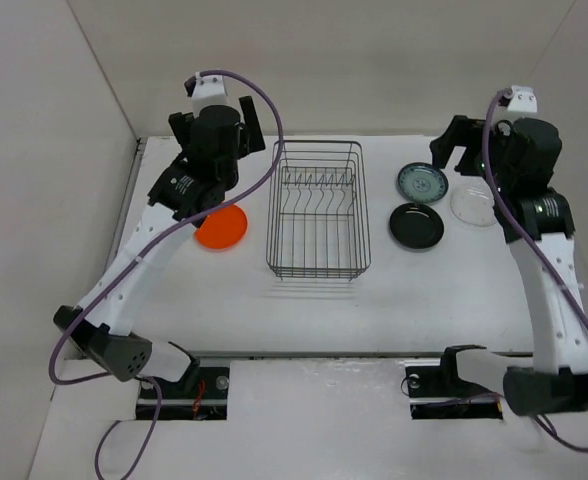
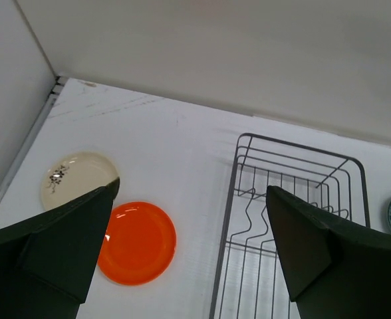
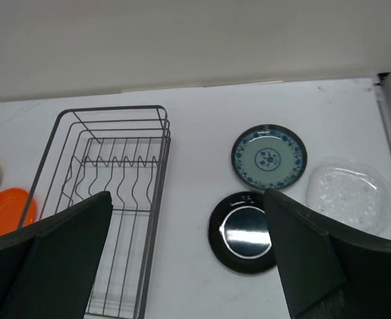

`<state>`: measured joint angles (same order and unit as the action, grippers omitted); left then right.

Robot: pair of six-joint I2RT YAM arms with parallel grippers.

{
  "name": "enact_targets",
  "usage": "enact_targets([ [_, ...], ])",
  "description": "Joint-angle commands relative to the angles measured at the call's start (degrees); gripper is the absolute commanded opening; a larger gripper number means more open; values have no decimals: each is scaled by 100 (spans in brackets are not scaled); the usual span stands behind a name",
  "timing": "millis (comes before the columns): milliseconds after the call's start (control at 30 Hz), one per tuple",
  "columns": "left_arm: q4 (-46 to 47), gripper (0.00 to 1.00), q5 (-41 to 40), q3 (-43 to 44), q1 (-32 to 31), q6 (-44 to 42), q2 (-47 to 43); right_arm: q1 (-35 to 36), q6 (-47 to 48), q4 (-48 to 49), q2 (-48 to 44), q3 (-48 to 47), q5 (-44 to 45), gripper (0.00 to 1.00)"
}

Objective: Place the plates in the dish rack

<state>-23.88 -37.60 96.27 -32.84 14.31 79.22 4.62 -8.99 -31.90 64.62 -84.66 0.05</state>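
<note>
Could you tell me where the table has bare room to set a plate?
Bare: the wide strip between the dish rack and the table's near edge, and the lane between rack and black plate. Crowded: right, around the blue-patterned plate and clear plate; left, orange plate and cream plate.

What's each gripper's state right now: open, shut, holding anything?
Left gripper: open, holding nothing.
Right gripper: open, holding nothing.

Orange plate (image 1: 221, 227), black plate (image 1: 416, 225), blue-green patterned plate (image 1: 421, 183), cream dark-marked plate (image 2: 76, 178), dark rack (image 3: 156, 219)

Orange plate (image 2: 137, 242) beside dish rack (image 2: 231, 199)
</note>
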Motion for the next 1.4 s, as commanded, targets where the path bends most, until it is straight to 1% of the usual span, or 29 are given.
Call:
enact_targets([
  [0,138,100,919,164,216,72,339,-742,-67,1246,1241,-40,-1400,100],
  [67,60,100,1211,226,217,125,611,-884,-67,1309,1779,-356,-1429,100],
  [100,59,100,1299,226,217,125,673,-945,-6,1370,2348,-776,-1429,100],
  [133,59,100,1491,226,217,125,735,-1024,-6,1371,2675,-1023,-1603,100],
  [167,59,100,1545,226,217,186,831,-1207,-6,1318,2992,-1270,-1979,100],
  [200,59,100,1546,226,217,187,832,-1288,-6,1318,3317,-1759,-2122,100],
  [233,59,100,1641,226,269,187,919,-1367,-93,1222,3973,-2043,-2306,100],
  [267,59,100,1642,226,269,187,981,-1437,-94,1160,4301,-2333,-2526,100],
  [300,59,100,1529,226,269,187,981,-1551,-94,1055,4600,-2631,-2658,100],
  [333,59,100,1528,226,269,187,981,-1552,19,802,5134,-3217,-2660,100],
  [467,190,100,1624,42,269,187,867,-1693,327,413,6016,-4222,-2397,100],
  [533,191,100,1774,41,269,187,797,-1815,406,290,6298,-4470,-2326,100],
  [567,191,100,1774,41,269,187,744,-1816,616,220,6378,-4593,-2213,100],
  [600,191,100,1852,41,269,187,744,-1816,618,472,6309,-4342,-2046,98],
  [633,191,100,1853,93,269,239,744,-1816,714,474,6309,-4270,-2132,98],
  [733,129,100,1906,94,269,292,744,-1816,890,36,6361,-4541,-2018,97],
  [767,129,100,1906,146,269,292,796,-1816,960,-44,6361,-4542,-2201,95],
  [800,129,100,1906,147,269,292,797,-1816,1039,-44,6161,-4341,-2203,95],
  [933,129,100,1906,147,269,292,797,-1702,1040,465,5572,-3568,-1974,95],
  [1000,77,100,1906,147,269,292,797,-1702,1040,527,5457,-3391,-1869,95],
  [1100,76,100,1906,147,269,292,797,-1702,988,912,5123,-2602,-1869,95],
  [1133,76,100,1906,147,269,292,744,-1762,987,1244,5026,-2095,-1930,95],
  [1167,76,100,1906,147,269,292,744,-1763,926,1378,4903,-1889,-1982,95],
  [1267,129,100,2020,147,269,292,744,-1885,926,1747,4850,-1388,-2193,95],
  [1367,129,100,2143,147,269,292,744,-1939,926,2037,4919,-1176,-2431,95],
])
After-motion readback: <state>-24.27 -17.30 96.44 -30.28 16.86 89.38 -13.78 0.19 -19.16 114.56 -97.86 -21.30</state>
